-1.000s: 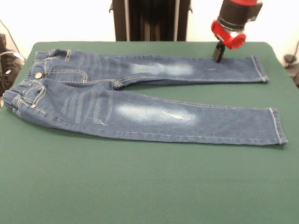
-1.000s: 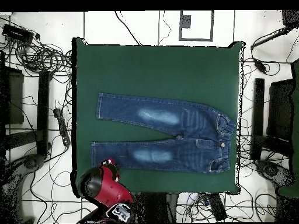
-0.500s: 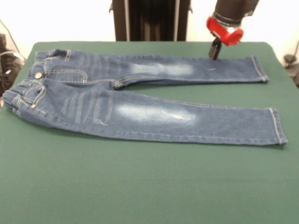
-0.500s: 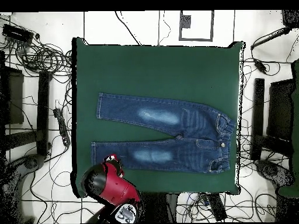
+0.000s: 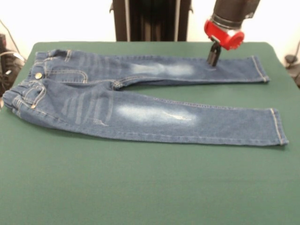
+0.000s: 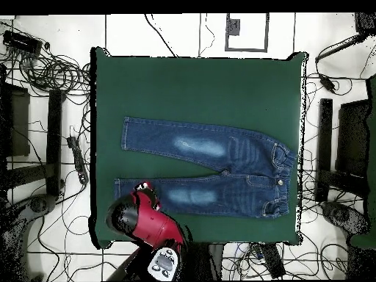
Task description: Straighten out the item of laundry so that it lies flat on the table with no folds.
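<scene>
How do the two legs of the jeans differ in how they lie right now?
The far leg lies straight along the table, and the end effector hangs at its lower part. The near leg slants away from it, so the cuffs spread apart, with nothing over it. Both lie flat and show a faded patch at the thigh.

We see even, bright, diffuse light with only faint shadows. Front view is slightly soft; the white backdrop [image 5: 56, 18] blows out behind the table [image 5: 140, 187].
</scene>
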`<state>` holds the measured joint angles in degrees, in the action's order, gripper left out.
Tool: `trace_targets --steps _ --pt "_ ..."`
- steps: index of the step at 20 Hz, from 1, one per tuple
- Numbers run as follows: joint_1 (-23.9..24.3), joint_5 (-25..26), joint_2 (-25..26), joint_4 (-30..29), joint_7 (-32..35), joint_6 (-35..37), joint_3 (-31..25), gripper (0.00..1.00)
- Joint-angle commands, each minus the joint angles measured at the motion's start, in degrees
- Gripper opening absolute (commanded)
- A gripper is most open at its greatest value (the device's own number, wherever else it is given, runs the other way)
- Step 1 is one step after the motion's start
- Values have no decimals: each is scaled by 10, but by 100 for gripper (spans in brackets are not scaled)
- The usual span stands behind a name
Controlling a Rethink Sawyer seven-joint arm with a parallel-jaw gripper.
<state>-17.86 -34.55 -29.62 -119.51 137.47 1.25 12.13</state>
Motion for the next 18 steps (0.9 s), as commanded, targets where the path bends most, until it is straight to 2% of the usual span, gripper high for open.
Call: trace_targets --steps 1,4,7,13,18 --pt "-26 20 39 145 42 162 26 0" --pt "-37 19 51 160 67 167 27 0" --pt "-45 7 66 154 92 138 13 0" --pt "-8 8 90 126 97 39 -50 0" --pt "7 11 99 121 99 14 -67 0"
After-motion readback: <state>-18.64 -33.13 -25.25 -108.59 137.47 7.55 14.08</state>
